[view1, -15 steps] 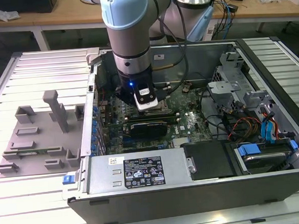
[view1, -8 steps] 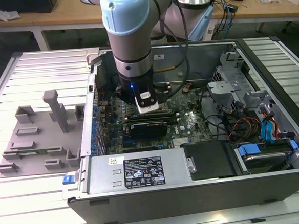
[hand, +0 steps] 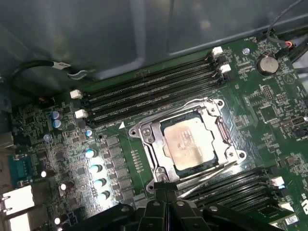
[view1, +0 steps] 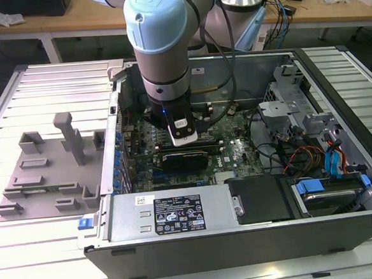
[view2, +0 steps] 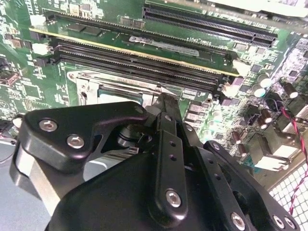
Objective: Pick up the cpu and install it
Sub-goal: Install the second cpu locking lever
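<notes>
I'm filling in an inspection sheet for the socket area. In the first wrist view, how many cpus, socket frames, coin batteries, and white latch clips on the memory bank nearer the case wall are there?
Silvery square cpu: 1
Metal socket frame: 1
Round silver coin battery: 1
White plastic latch clips: 4
Total: 7

Silvery cpu (hand: 188, 142), green motherboard (hand: 269, 110), black tool (view2: 161, 103).
</notes>
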`<state>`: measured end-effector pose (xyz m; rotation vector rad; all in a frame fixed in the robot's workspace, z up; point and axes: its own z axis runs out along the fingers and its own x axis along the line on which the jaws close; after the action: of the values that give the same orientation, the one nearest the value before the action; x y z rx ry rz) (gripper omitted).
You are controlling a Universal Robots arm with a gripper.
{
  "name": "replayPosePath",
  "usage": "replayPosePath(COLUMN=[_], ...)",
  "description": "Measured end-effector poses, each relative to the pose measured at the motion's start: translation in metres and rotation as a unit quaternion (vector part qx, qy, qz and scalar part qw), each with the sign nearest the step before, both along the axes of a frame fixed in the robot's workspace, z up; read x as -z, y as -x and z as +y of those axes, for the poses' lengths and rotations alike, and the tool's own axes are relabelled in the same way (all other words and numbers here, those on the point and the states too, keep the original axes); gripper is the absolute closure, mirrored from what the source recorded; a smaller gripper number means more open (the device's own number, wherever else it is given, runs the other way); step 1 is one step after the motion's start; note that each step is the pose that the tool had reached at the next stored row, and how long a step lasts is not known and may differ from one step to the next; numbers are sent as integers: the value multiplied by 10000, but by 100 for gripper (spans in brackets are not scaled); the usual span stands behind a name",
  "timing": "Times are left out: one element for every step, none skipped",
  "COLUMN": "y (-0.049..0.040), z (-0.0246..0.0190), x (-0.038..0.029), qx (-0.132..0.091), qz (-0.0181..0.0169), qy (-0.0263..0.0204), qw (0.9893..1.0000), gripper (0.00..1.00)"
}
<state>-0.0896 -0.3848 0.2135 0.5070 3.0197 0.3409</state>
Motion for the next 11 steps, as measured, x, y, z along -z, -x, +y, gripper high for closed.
replayPosePath(y=[1, 1, 1, 1, 2, 2, 1, 1, 1, 1, 1], z=[-2, -7, -7, -7, -7, -8, -7, -7, -5, -2, 4], x=[6, 8, 8, 8, 8, 4, -37, -89, -140, -187, -285], qx=[2, 10, 11, 11, 11, 11, 11, 11, 11, 12, 13], qz=[-3, -2, -2, -3, -3, -2, -3, -2, -2, -3, -2], qy=[-11, -16, -16, -16, -16, -15, -16, -15, -15, -16, -14], qw=[10000, 10000, 10000, 10000, 10000, 10000, 10000, 10000, 10000, 10000, 10000], gripper=[89, 89, 89, 89, 89, 89, 89, 89, 89, 89, 89])
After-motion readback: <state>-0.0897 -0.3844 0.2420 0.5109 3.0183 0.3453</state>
